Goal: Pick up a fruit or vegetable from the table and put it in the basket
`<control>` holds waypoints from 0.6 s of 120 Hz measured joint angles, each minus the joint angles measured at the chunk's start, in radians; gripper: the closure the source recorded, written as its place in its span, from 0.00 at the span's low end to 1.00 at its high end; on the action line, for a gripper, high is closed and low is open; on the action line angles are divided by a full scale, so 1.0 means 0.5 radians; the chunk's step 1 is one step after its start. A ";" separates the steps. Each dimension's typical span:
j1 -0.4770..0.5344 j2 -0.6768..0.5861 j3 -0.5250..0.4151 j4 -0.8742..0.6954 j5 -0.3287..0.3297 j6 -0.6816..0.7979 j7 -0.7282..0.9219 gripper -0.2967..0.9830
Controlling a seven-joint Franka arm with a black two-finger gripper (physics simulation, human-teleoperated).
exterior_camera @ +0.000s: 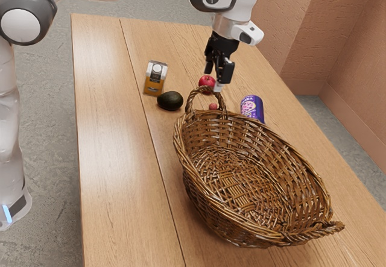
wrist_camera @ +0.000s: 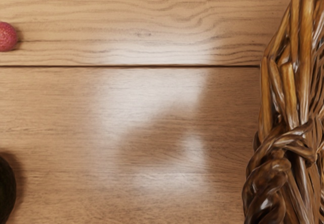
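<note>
White and grey casing covers the arm (exterior_camera: 21, 23), whose base stands on the floor (exterior_camera: 51, 158) at the exterior view's left and whose upper links reach over the wooden worktop (exterior_camera: 114, 158). The leftmost of the small things on the wood is an amber carton (exterior_camera: 154, 81) with a pale top. Just beside it, nearer the exterior camera, lies the dark avocado (exterior_camera: 170, 100) on its side. Next comes the round red fruit (exterior_camera: 206, 82), showing just above the basket's arched handle, and then the smaller pinkish fruit (exterior_camera: 213, 106), seen close to that same handle. All three fruits are on the worktop, outside the basket.

The black gripper (exterior_camera: 216, 77) points down near this end of the basket. Its fingers (exterior_camera: 226, 71) stand apart, with nothing gripped between them; whether a tip touches the handle cannot be told. Brown woven wicker forms the big oval basket (exterior_camera: 241, 219), which stretches towards the exterior view's right and ends in a second twisted handle. Behind its far rim is a purple can (exterior_camera: 251, 106), its lower part hidden. The wrist view shows the pinkish fruit apart from the basket.
</note>
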 joint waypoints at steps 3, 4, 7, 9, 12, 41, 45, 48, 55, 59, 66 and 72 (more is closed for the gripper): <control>0.047 0.110 -0.048 0.167 0.008 -0.007 -0.001 0.23; 0.063 0.155 -0.067 0.233 0.011 -0.010 -0.001 0.23; 0.093 0.254 -0.109 0.380 0.020 -0.020 -0.002 0.23; 0.101 0.298 -0.128 0.446 0.026 -0.026 -0.003 0.23; 0.105 0.344 -0.148 0.514 0.032 -0.034 -0.003 0.23; 0.109 0.398 -0.202 0.628 0.062 -0.079 -0.010 0.23; 0.104 0.377 -0.226 0.629 0.066 -0.087 -0.011 0.23; 0.096 0.372 -0.240 0.630 0.069 -0.091 -0.011 0.23; 0.087 0.394 -0.249 0.630 0.077 -0.096 -0.012 0.23; 0.091 0.417 -0.249 0.629 0.088 -0.098 -0.010 0.23; 0.095 0.461 -0.187 0.627 0.101 -0.101 0.013 0.23; 0.104 0.482 -0.075 0.627 0.108 -0.103 0.049 0.23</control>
